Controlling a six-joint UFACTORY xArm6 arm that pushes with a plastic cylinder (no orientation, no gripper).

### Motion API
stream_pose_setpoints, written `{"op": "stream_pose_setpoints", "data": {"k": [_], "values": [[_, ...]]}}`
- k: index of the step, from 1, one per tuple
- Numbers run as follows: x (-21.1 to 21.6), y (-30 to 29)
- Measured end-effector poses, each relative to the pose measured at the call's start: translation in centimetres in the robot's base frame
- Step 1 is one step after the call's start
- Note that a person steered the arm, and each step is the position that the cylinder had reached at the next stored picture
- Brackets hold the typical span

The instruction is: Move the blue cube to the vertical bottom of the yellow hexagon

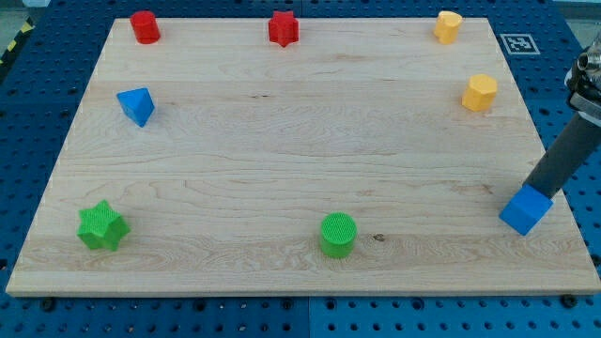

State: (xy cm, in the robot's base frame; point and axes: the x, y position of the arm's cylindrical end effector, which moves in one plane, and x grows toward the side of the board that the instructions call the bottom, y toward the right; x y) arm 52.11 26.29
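The blue cube sits near the board's right edge, low in the view. The yellow hexagon stands above it, near the right edge, slightly to the cube's left. My rod comes down from the view's right and my tip touches the cube's upper right side. A second yellow block, rounded in shape, is at the top right corner.
A red cylinder and a red star stand along the top edge. A blue triangular block is at the left. A green star and a green cylinder lie near the bottom edge. The wooden board rests on a blue pegboard.
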Motion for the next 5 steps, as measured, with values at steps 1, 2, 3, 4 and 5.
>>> {"op": "stream_pose_setpoints", "data": {"k": [1, 2, 3, 4, 5], "values": [[0.3, 0.0], [0.0, -0.2], [0.0, -1.7], [0.0, -2.9], [0.0, -3.0]]}}
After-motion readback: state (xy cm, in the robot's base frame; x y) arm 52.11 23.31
